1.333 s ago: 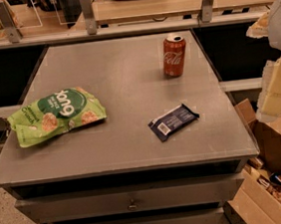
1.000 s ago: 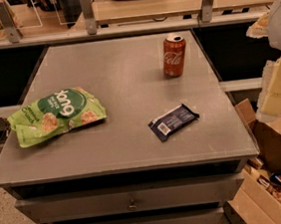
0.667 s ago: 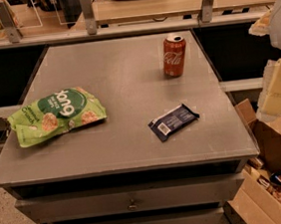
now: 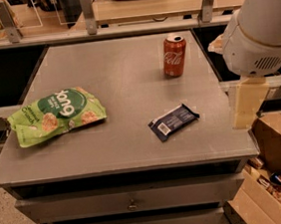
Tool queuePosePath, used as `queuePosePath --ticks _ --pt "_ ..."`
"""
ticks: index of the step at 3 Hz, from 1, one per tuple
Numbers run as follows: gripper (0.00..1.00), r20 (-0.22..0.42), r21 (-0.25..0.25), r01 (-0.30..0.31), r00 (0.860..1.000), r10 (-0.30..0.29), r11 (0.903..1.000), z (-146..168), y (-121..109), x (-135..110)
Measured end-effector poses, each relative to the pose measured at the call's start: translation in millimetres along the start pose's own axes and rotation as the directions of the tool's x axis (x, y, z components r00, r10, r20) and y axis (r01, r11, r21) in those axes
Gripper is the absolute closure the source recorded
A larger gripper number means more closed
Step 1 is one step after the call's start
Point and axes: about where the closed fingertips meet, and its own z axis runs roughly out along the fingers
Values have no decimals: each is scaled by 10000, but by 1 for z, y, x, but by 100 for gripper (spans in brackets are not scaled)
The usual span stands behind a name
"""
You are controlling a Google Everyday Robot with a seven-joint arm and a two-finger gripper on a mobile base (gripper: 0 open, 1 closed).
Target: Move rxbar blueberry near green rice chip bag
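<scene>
The gripper [image 4: 247, 104] has come in to the right edge of the desk [image 4: 115, 66] (open or closed cannot be told). The rxbar blueberry [image 4: 174, 121] lies untouched mid-desk, well apart from the green rice chip bag [image 4: 55, 115], so the reach only begins.

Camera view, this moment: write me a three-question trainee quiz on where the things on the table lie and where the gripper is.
1. True or false: the rxbar blueberry touches the green rice chip bag.
2. Pick one: the red soda can A) lies on the bag; B) stands upright toward the far right of the table; C) lies on its side at the near edge.
3. Fill in: as pictured, the gripper hangs by the table's ____ edge, apart from the bar.

Key: 1 false, a stretch of bare table lies between them; 2 B; 3 right.
</scene>
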Motion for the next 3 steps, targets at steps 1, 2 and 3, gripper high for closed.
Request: queuePosePath --ticks 1,2,3 --pt "0 -344 -153 1208 9920 -1212 9926 31 4 -20" --pt "0 -624 -567 1929 9786 -1963 9796 60 7 -32" --pt "0 -754 -993 2713 9573 -2791 9574 83 11 -50"
